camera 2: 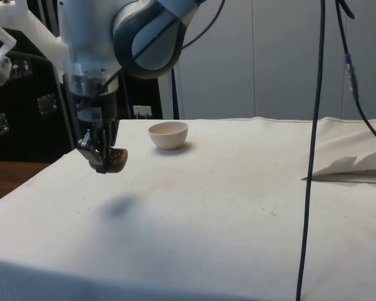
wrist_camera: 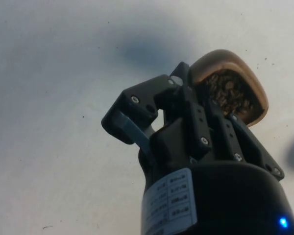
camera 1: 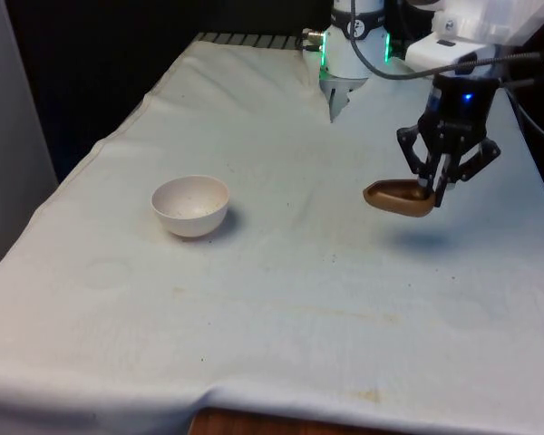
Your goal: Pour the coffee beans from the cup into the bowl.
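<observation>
White bowl [camera 1: 190, 206] sits on the cloth [camera 1: 281, 308], well off to the front view's left of the jaws. Moving right: brown cup [camera 1: 399, 198] up in the air, rim pinched tight in the closed gripper [camera 1: 432, 192], clear above its shadow. Coffee beans [wrist_camera: 229, 91] are inside the cup, just beyond the fingers.

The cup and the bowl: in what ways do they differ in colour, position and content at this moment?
The cup is brown, while the bowl is pale and off-white. The cup hangs above the cloth, held at its rim by the gripper, while the bowl stands on the table. The cup holds coffee beans; the bowl holds no beans in the front view. Both are open at the top.
</observation>
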Robot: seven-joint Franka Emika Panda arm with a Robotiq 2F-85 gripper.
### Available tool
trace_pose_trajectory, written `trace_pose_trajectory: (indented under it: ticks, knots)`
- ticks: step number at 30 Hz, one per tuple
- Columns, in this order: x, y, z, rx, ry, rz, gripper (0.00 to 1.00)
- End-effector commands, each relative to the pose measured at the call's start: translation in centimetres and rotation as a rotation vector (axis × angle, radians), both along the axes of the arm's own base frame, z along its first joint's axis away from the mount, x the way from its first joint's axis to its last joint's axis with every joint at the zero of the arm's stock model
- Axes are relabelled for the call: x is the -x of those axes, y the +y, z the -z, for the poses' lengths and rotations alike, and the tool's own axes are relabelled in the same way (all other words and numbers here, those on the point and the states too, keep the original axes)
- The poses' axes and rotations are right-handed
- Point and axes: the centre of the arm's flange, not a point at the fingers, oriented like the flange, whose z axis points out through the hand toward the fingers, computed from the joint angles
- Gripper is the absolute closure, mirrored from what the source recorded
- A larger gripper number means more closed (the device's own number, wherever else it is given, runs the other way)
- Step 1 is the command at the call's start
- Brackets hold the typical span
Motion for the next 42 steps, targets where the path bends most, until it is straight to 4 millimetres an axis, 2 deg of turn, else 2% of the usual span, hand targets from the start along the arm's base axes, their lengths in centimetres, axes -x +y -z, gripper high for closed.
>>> trace_pose_trajectory:
  ticks: [1, 22, 42]
  knots:
    - [0.1, 0.0, -0.2, -0.006, 0.006, 0.001, 0.99]
    - [-0.2, -1.3, -3.0, 0.008, -0.034, 0.013, 0.99]
    - [0.2, -4.2, -5.1, 0.016, -0.049, 0.024, 0.99]
